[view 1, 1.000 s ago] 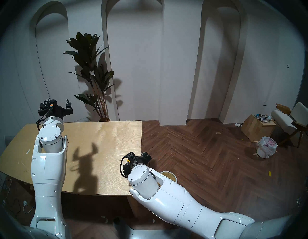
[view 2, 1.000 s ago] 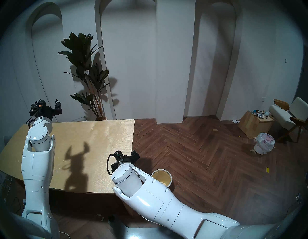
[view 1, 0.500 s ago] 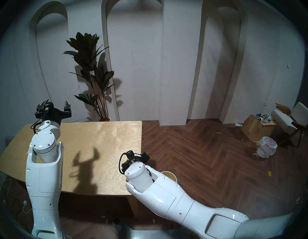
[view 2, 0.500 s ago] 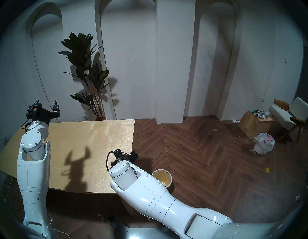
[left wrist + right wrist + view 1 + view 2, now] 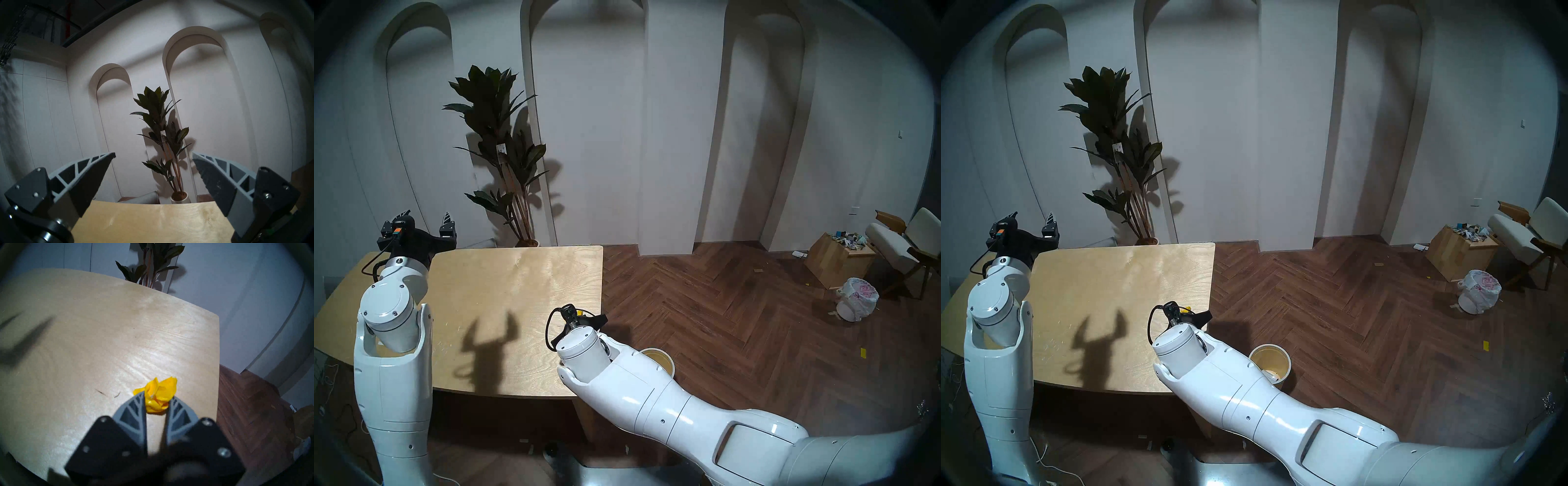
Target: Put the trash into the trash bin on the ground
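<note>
Black-fingered, the left end effector (image 5: 427, 220) hung wide open and empty over the far left of the tabletop (image 5: 517, 271). Further right, near the tabletop's right edge, the right end effector (image 5: 157, 400) had its fingers (image 5: 136, 405) closed on the yellow crumpled scrap (image 5: 158, 395), low against the wood. Right of that, on the floor by the near corner, stood the cream trash bin (image 5: 1271, 361). The scrap looked pinched between the fingertips only; a quick swing could shake it loose short of the bin

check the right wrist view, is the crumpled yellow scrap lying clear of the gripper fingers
No, the crumpled yellow scrap sits squeezed between the right gripper fingers.
</note>
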Robot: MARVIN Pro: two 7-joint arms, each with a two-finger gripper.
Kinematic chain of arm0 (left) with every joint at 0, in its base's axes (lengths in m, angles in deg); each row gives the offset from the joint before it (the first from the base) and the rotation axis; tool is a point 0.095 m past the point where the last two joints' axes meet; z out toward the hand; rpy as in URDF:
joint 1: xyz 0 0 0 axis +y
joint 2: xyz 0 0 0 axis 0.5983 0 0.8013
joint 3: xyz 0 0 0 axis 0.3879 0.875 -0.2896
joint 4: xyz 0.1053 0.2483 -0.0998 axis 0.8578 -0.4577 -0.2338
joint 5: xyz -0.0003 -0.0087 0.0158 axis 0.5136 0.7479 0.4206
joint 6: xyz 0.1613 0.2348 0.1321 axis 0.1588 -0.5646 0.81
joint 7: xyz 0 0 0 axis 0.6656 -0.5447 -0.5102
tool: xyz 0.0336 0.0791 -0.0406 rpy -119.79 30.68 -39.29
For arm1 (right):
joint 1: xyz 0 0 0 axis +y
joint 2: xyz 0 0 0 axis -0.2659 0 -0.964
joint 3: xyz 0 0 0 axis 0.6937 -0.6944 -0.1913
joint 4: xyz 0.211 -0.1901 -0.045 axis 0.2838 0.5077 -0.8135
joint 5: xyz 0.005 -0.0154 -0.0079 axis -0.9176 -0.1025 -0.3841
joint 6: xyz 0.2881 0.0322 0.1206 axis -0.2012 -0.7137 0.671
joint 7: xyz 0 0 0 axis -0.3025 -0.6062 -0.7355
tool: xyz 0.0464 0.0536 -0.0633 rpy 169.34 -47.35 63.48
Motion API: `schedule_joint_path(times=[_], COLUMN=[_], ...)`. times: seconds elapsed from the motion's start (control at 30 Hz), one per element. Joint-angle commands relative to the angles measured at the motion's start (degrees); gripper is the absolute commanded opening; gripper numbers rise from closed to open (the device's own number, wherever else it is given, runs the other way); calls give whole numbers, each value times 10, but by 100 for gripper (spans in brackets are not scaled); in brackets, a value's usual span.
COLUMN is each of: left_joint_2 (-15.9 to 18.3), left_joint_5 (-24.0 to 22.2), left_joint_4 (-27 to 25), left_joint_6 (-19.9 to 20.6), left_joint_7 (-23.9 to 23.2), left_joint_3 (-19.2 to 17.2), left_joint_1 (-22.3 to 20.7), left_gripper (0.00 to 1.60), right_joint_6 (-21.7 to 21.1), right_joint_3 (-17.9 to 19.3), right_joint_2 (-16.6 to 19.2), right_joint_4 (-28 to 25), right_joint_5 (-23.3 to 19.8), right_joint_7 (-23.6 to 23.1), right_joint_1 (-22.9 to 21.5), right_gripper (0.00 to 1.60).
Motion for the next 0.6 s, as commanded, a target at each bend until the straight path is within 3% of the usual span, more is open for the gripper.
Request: schedule_joint_path(times=[0.0, 0.2, 0.37, 0.57], left_joint_2=[-7, -15, -23, -15], left_joint_5=[-14, -32, -42, -41], left_joint_4=[-66, -113, -141, -108], left_joint_6=[26, 67, 100, 114], left_joint_7=[-18, -40, -49, -46], left_joint_3=[-26, -50, -70, -99], left_joint_1=[47, 83, 102, 88], left_gripper=[160, 160, 160, 160], right_joint_6=[29, 76, 120, 174], right_joint_3=[-2, 0, 32, 52], right_joint_2=[-28, -45, -55, -40], right_joint_4=[44, 46, 13, -39], right_joint_5=[-31, -48, -40, -16], right_joint_7=[7, 36, 78, 136], right_joint_1=[-17, -33, -41, -60], right_gripper=[0, 0, 0, 0])
